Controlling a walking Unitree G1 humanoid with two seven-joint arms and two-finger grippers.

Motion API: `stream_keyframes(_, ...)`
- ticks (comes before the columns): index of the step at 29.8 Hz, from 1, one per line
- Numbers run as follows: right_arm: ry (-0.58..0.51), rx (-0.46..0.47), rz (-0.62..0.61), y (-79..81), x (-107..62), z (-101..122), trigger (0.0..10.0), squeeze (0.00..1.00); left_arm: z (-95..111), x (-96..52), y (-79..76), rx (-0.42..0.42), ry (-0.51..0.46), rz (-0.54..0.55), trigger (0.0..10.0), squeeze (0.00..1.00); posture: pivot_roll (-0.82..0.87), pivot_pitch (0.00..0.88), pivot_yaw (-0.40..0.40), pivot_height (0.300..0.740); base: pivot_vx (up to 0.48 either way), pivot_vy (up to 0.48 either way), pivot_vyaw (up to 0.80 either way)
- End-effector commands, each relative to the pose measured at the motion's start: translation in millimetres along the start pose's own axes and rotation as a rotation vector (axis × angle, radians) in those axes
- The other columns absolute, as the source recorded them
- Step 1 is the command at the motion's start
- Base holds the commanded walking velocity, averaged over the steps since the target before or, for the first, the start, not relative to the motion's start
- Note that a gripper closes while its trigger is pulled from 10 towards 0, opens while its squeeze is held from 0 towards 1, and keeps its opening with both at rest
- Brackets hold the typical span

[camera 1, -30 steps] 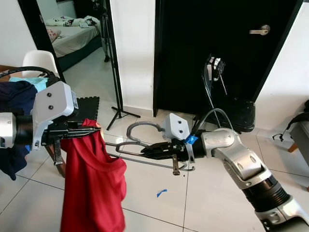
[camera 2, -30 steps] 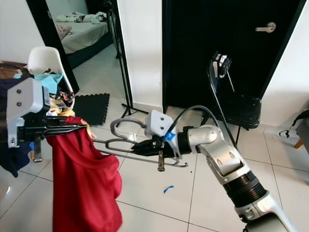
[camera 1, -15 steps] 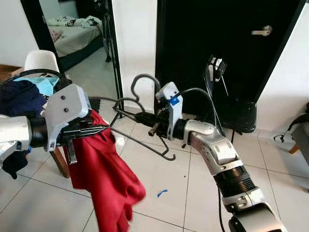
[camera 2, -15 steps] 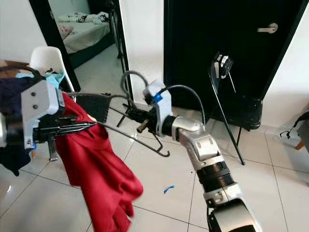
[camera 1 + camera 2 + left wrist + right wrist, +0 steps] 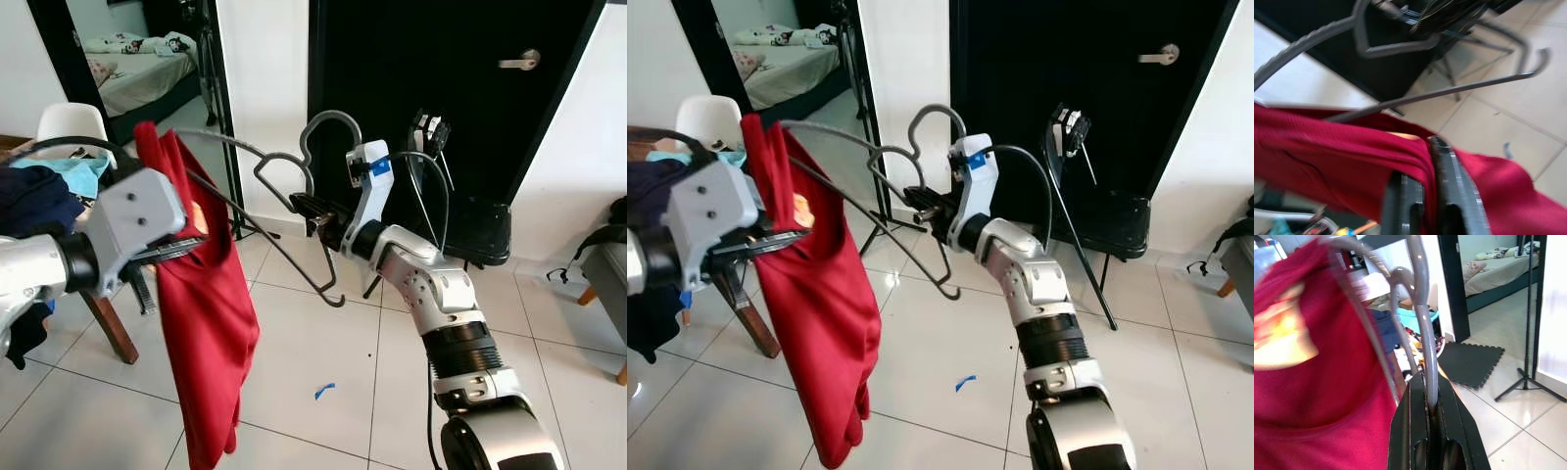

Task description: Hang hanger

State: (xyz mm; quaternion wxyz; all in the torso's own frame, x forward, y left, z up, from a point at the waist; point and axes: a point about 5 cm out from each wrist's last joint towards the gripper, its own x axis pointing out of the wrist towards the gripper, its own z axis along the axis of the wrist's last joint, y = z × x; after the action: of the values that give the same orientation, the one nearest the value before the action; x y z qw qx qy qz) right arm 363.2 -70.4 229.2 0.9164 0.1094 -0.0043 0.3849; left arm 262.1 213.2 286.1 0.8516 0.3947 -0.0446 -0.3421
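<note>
A grey wire hanger (image 5: 284,186) is held up in mid-air, tilted, with its hook (image 5: 328,122) pointing upward. My right gripper (image 5: 306,208) is shut on the hanger near its neck; in the right wrist view the grey wire (image 5: 1422,357) runs between the black fingers (image 5: 1409,431). One arm of the hanger reaches into a red shirt (image 5: 201,323), which hangs down from its raised top (image 5: 152,147). My left gripper (image 5: 191,240) is shut on the red cloth (image 5: 1352,161) just below that top.
A black door (image 5: 441,88) and a black folding chair (image 5: 470,220) stand behind. On the left are a white chair (image 5: 69,122) piled with clothes (image 5: 39,196), a tripod stand (image 5: 230,196) and a doorway to a bedroom. The tiled floor (image 5: 323,382) carries a blue tape scrap (image 5: 320,392).
My right gripper has lifted and tilted the hanger upward, sliding its arm into the shirt. The left gripper has stayed at about the same height with the cloth, which now hangs straight down.
</note>
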Motion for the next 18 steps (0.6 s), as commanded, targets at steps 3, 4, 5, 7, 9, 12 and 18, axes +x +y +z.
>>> stream_keyframes(3,-0.052,0.019,-0.025,-1.7,0.6,11.3,10.0,0.00,2.3,0.6,4.2,0.027,-0.023,0.052,9.8,0.77,0.04,0.000,-0.001,0.740,0.000,0.000,0.00)
stream_keyframes(4,-0.062,0.020,-0.006,0.6,0.7,12.3,10.0,0.00,3.7,-2.0,13.2,0.042,-0.029,0.123,10.0,1.00,0.04,0.000,-0.001,0.740,0.000,0.000,0.00)
stream_keyframes(5,-0.062,0.020,-0.006,0.6,0.7,12.3,10.0,0.00,3.7,-2.0,13.2,0.042,-0.029,0.123,10.0,1.00,0.04,0.000,-0.001,0.740,0.000,0.000,0.00)
stream_keyframes(7,-0.073,0.019,0.016,3.1,0.8,13.5,10.0,0.00,6.2,-4.9,22.3,0.064,-0.038,0.194,10.0,1.00,0.04,0.000,-0.001,0.740,0.000,0.000,0.00)
stream_keyframes(9,-0.096,0.025,0.050,7.4,0.9,15.6,10.0,0.00,12.5,-9.5,36.6,0.122,-0.059,0.313,10.0,1.00,0.04,0.000,0.000,0.740,0.000,0.000,0.00)
stream_keyframes(12,-0.103,0.028,0.056,8.4,1.0,16.1,10.0,0.00,14.3,-10.5,39.7,0.138,-0.064,0.341,10.0,1.00,0.04,0.000,0.000,0.740,0.000,0.000,0.00)
stream_keyframes(18,-0.140,0.032,0.092,13.9,0.6,20.9,10.0,0.00,22.0,-12.0,50.9,0.156,-0.128,0.482,10.0,1.00,0.03,0.000,0.005,0.740,0.000,0.000,0.00)
